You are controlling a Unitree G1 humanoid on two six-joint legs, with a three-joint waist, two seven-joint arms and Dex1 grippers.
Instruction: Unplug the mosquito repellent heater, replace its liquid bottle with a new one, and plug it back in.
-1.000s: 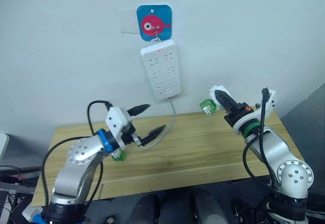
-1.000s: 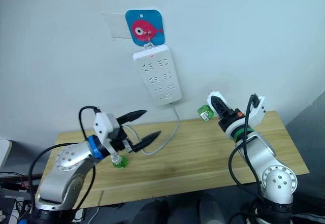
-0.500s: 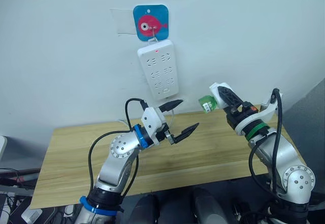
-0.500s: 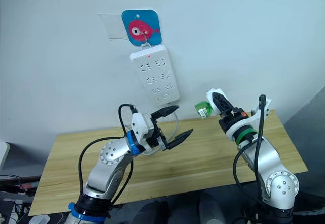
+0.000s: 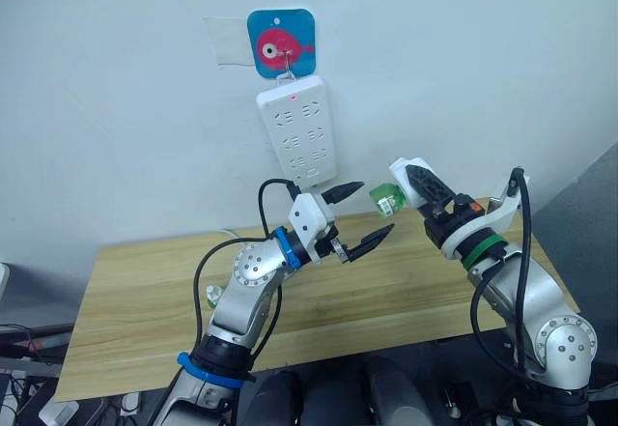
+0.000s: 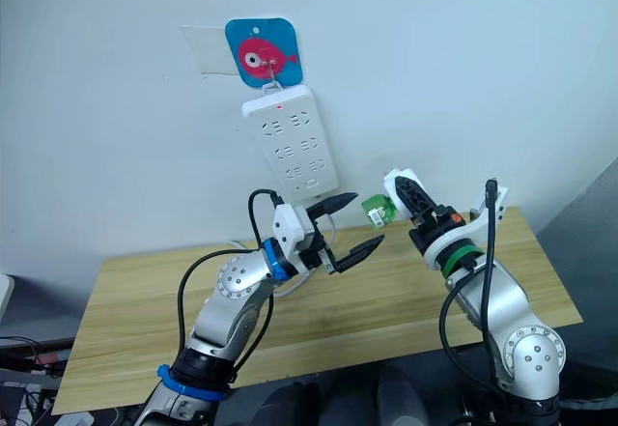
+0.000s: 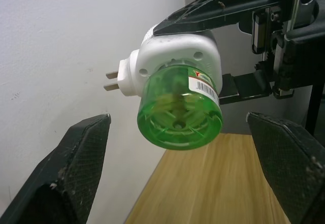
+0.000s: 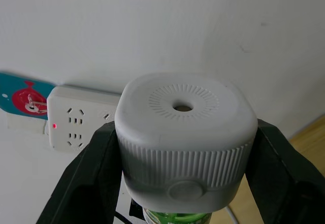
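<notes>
Pale wall and a wooden tabletop (image 5: 406,281) make up the workspace, with a white power strip (image 5: 297,131) hanging from a blue fish hook plate (image 5: 281,46) on the wall, its red light on and its sockets unoccupied.

Unplugging looks done. The mosquito repellent heater (image 7: 177,56) is off the strip and held in the air by the right end effector (image 5: 409,183), whose two black fingers are clamped on the white body from either side. Its two metal prongs (image 7: 112,80) stick out bare toward the wall, and its vented top faces back along the right wrist.

The green liquid bottle (image 7: 179,109) is not yet out; it hangs screwed into the underside of the heater, base pointing at the left wrist camera. The left end effector (image 5: 359,218) is spread wide, holding nothing, its fingers flanking the bottle on both sides without touching it.

My reading is that the bottle swap is just starting: the left fingers are lined up to close on the green bottle and twist it free. What remains is removing that bottle, fitting a new one, and pushing the prongs back into the strip above and behind both end effectors.
</notes>
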